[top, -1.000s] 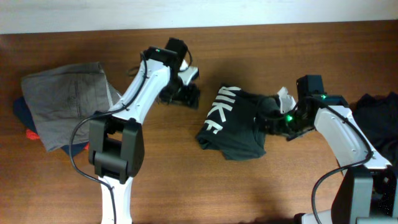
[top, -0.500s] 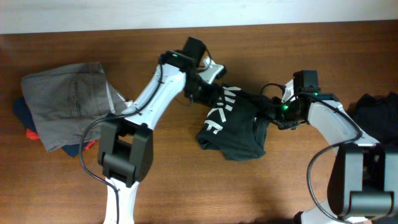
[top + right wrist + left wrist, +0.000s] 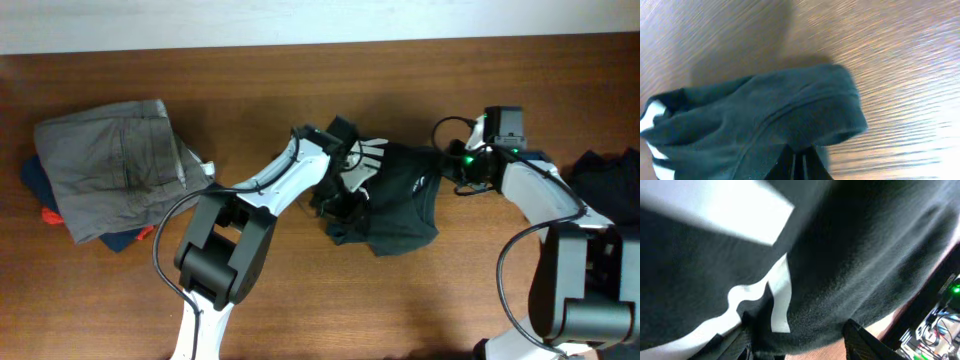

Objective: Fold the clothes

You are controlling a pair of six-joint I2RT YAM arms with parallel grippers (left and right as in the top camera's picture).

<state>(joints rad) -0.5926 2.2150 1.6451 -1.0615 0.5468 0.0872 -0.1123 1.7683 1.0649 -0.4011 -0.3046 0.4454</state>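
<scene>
The black shirt (image 3: 400, 205) lies crumpled in the middle of the counter (image 3: 300, 300), not folded yet; a grey pile (image 3: 105, 175) on the left looks done. Our right fingers (image 3: 787, 167) pinch the shirt's edge tight, and we cannot tell if our left fingers (image 3: 865, 342) squeeze it.

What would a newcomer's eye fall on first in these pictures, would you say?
First, the crumpled black shirt with white lettering, mid-table, with both arms reaching it: the right gripper is pinched shut on its right edge, and the left gripper is down on its lettered left side. Next, the folded grey garment at the table's far left.
</scene>
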